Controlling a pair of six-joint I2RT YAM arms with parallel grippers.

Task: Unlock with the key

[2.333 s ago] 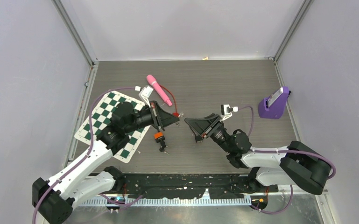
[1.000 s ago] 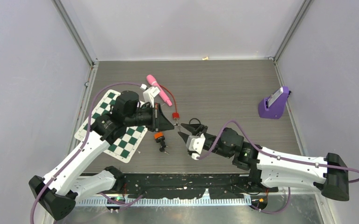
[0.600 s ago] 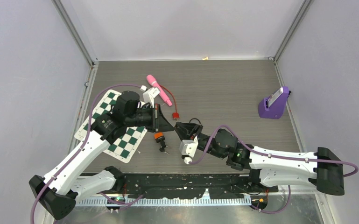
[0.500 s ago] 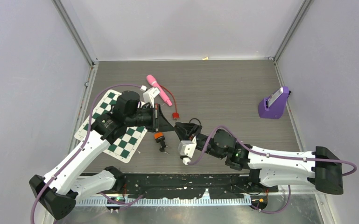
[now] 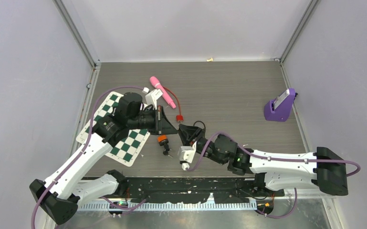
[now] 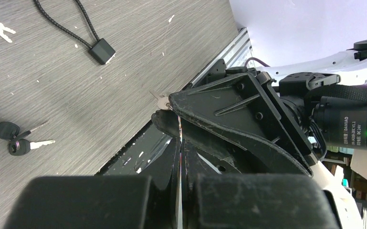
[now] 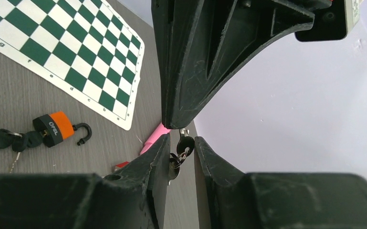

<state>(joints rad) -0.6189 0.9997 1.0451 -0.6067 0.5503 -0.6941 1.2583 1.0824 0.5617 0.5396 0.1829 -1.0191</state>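
Note:
My left gripper (image 5: 173, 128) is shut on the silver blade of a key (image 7: 185, 144), whose black head hangs from its tip with a ring and a second key. My right gripper (image 7: 181, 140) meets it tip to tip above the table. Its jaws stand narrow on either side of that black head but do not pinch it yet. In the left wrist view the blade shows as a thin sliver between my left fingers (image 6: 169, 157). The orange padlock (image 5: 162, 139) lies on the table below both grippers, its shackle (image 7: 82, 134) showing as a hook, with another key bunch (image 5: 167, 152) beside it.
A green-and-white chessboard mat (image 5: 106, 125) lies under the left arm. A pink tube (image 5: 162, 91) and a red cable lock end (image 5: 179, 118) lie behind the grippers. A black cable lock (image 6: 100, 50) lies further off. A purple holder (image 5: 280, 106) stands at the right.
My right arm has swung left and low, turning its jaws onto the key at the left gripper's tip, and the jaws have narrowed around it. The left arm has shifted a little toward the front and turned.

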